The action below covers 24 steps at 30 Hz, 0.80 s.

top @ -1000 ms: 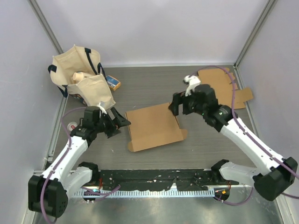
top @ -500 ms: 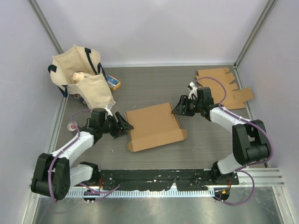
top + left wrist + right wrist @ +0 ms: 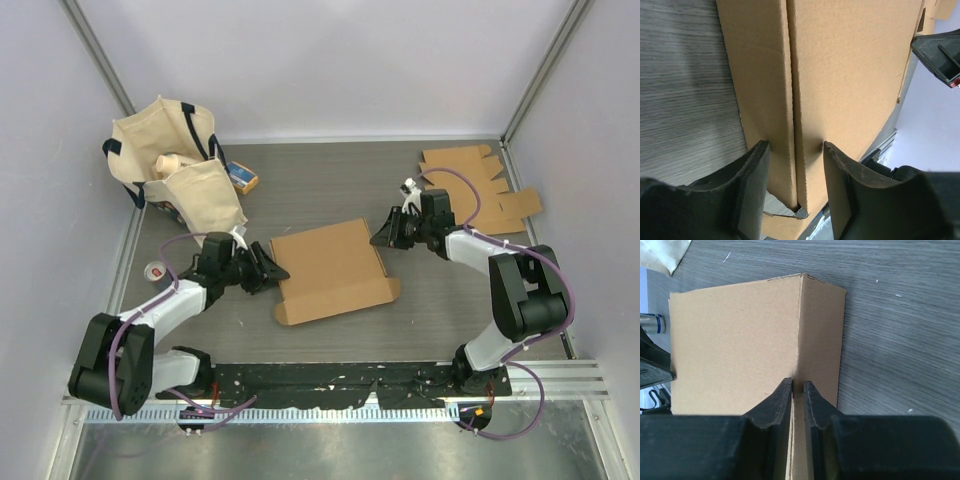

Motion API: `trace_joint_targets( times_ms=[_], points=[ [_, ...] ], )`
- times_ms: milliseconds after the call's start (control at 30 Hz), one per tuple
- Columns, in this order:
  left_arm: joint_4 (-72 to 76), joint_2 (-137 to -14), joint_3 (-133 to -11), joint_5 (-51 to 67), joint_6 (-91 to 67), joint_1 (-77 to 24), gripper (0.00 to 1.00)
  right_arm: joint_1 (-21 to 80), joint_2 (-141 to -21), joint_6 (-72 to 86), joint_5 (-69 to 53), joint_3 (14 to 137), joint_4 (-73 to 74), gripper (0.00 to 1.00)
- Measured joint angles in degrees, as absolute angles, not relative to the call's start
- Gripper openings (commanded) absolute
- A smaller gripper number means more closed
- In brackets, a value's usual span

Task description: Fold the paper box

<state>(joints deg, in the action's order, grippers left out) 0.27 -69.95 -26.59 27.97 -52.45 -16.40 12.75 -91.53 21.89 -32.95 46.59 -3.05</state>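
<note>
Grey wood-grain table (image 3: 330, 190) holds the cardboard box (image 3: 330, 268) at centre frame. At its left edge, the left gripper (image 3: 270, 272) straddles the folded side, fingers half-spread with cardboard between; a firm grip cannot be told. At the box's upper right corner, the right gripper (image 3: 383, 240) pinches the crease, fingers narrow.

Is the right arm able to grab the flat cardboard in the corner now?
Probably not yet: the right gripper is pinching the box. The cardboard lies close behind it, nothing between.
</note>
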Motion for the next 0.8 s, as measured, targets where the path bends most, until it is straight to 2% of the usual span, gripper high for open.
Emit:
trace_joint_targets(
  times_ms=[167,267,333,500,600,633,733,800],
  points=[
    [0.6,-66.8,-24.4,26.0,-53.7,-16.4,0.83,12.6,-91.5,23.0,-33.2,45.0,-5.9,0.13],
    [0.4,-65.1,-23.8,25.0,-53.8,-16.5,0.96,12.1,-91.5,23.9,-33.9,43.9,-7.9,0.11],
    [0.3,-63.4,-23.5,23.9,-53.8,-16.5,0.99,11.7,-91.5,24.4,-34.4,43.3,-9.1,0.1],
    [0.2,-61.6,-23.5,22.2,-53.8,-16.5,1.0,10.9,-91.5,25.3,-34.8,42.7,-10.3,0.11],
    [0.6,-62.6,-23.5,22.1,-53.8,-16.4,0.98,10.6,-91.5,25.7,-35.5,42.5,-10.7,0.24],
    [0.7,-63.2,-23.5,22.2,-53.8,-16.4,0.95,10.6,-91.5,25.9,-35.9,42.4,-10.7,0.33],
    [1.5,-64.9,-23.5,22.5,-54.0,-16.4,0.93,10.7,-91.5,26.5,-36.8,41.7,-10.8,0.44],
    [2.3,-65.5,-23.5,22.8,-54.0,-16.4,0.93,10.7,-91.5,27.0,-37.2,41.1,-10.8,0.44]
  ],
)
